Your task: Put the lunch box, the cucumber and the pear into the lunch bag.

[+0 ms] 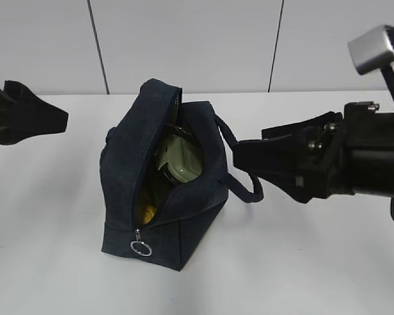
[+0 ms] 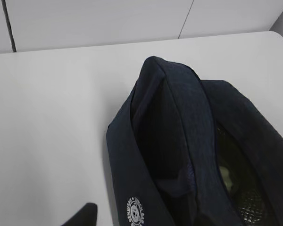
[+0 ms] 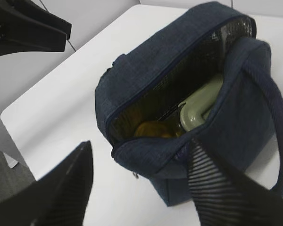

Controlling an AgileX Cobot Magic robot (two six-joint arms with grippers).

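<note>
Exterior view first: the lunch bag (image 1: pixel 159 190) stands on the white bench (image 1: pixel 315 262) at centre frame, zipper undone, its metal ring pull (image 1: pixel 142 248) hanging at the lower front. Inside, the lunch box (image 1: pixel 181 159) shows its sage-green lid, tilted, with the yellow pear (image 1: pixel 146 211) tucked below it. No sighting of the cucumber from any angle. At upper left, the left gripper (image 1: pixel 56 120) hovers well apart from the bag; whether its jaws are parted or closed, I cannot tell. At right, the right gripper (image 1: pixel 243 157) sits just beside the bag's loop handle (image 1: pixel 240 164). Right wrist view: jaws released, spread wide, holding nothing, to the right of the bag's mouth.
</note>
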